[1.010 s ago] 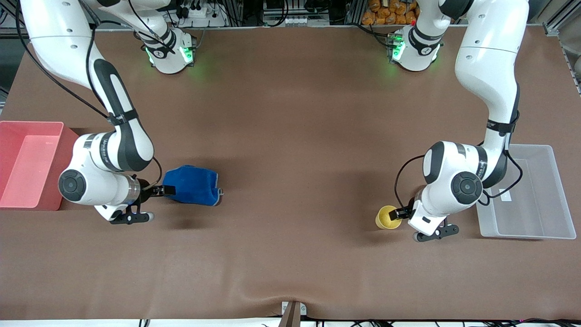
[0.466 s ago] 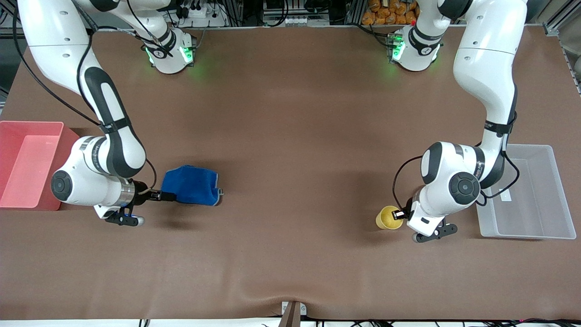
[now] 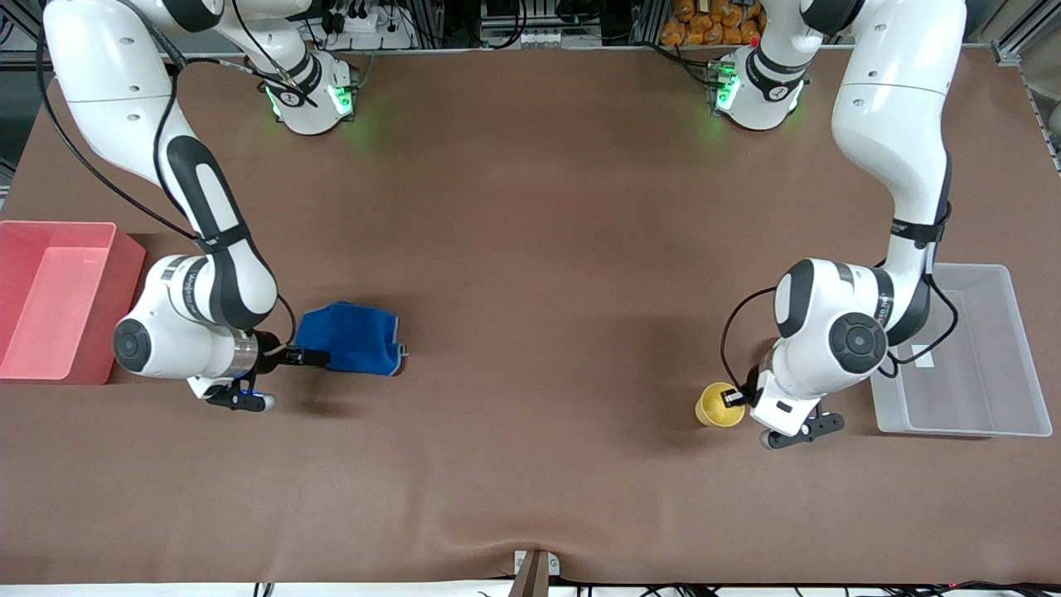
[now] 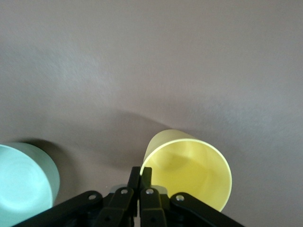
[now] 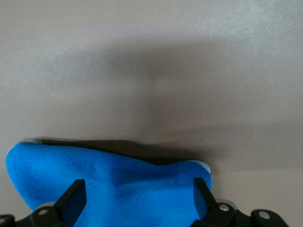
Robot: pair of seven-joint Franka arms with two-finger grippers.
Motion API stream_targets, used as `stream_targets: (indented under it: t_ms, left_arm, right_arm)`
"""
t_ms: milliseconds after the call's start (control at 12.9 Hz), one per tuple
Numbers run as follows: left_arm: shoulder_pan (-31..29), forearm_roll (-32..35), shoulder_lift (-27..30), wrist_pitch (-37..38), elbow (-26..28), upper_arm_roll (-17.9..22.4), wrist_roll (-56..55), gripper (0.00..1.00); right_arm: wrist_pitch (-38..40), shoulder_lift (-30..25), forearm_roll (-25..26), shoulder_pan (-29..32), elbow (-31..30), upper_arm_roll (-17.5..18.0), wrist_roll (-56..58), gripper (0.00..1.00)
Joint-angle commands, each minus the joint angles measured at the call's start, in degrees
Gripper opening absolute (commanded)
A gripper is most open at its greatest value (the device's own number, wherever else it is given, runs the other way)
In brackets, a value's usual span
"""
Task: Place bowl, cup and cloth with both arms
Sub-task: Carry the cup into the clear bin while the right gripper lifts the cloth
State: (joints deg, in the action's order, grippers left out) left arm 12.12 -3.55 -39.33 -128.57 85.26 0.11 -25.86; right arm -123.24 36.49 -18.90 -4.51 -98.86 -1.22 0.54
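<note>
A brown table [image 3: 530, 274] is seen from a high camera facing two white robot arms whose bases stand along the top edge. Going from the view's left to its right:

A red bin [image 3: 50, 303] sits at the right arm's end of the table. Just beside it, the right arm bends down low. The right gripper [image 3: 308, 357] is at the edge of a blue cloth [image 3: 352, 338], which lies bunched on the table toward that same end. In the right wrist view, the cloth [image 5: 113, 189] fills the space between the two spread fingers [image 5: 73, 201], which stand wide apart at its two sides. Whether the fingers press on the cloth cannot be told.

The middle of the table is bare brown surface.

Toward the left arm's end, a yellow cup [image 3: 718, 405] is held by the left gripper [image 3: 733, 398]. The left wrist view shows the fingers [image 4: 134, 182] clenched on the rim of the cup [image 4: 189, 172], one inside the wall and one outside. The cup tilts, its open mouth facing the wrist camera. Whether it touches the table cannot be told.

The same wrist view shows a pale green bowl [image 4: 23, 182] on the table near the cup. In the front view the left arm hides the bowl.

A clear plastic bin [image 3: 970, 352] sits at the left arm's end of the table, beside the left arm.
</note>
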Motion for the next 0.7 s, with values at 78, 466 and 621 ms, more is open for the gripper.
stream_targets:
  t_ms: [78,466,621]
  left_arm:
    - [-4.1,-0.9,5.5,8.8,-0.2,0.0,3.7,0.0]
    - [-12.9,-0.3,10.0,20.4,-0.1,0.4,21.5,0.0]
    - [-15.6,1.2,10.8,23.3,0.5,1.0,27.9,0.0]
  right_arm:
    - [-1.8,0.3,-1.1,-0.3,-1.4,0.2,-0.1,1.0]
    - [-5.9,-0.1,-1.4,-1.9,-5.5,0.5,0.1,1.0]
    - [-6.0,-0.5,-1.4,-1.9,-5.8,0.5,0.1,0.73]
